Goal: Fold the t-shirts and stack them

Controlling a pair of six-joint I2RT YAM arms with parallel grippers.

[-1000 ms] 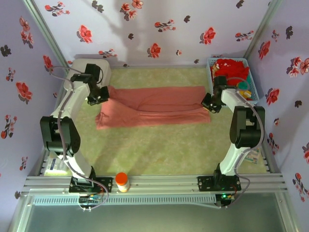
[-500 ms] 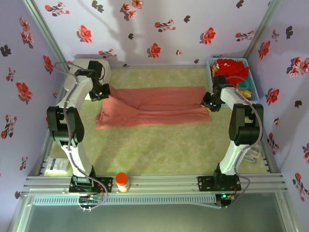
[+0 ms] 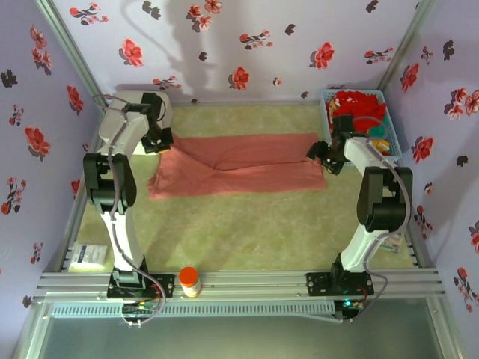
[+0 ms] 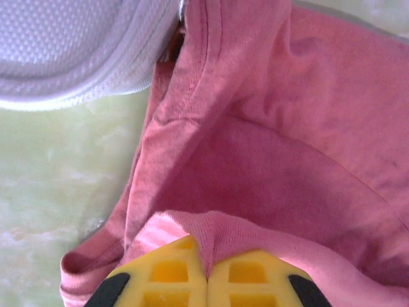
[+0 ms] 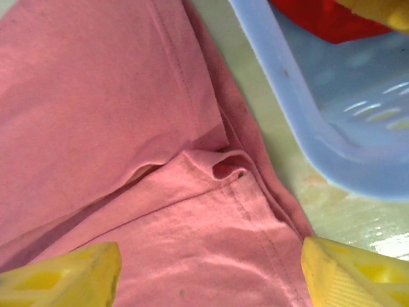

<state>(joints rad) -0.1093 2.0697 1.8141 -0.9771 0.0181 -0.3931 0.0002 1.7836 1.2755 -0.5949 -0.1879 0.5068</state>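
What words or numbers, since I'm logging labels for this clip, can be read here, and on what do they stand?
No text can be read in these pictures.
White packet at the table's near left edge: any print is too small to read.
Flat item at the table's right edge: too small to read.
Orange-capped bottle on the front rail: no lettering can be made out.
Salmon-pink t-shirt: plain cloth, no print or tag showing.

Right gripper fingers spread wide over salmon-pink t-shirt, its hemmed layers overlapping. Light-blue basket just beside its edge, red cloth inside.
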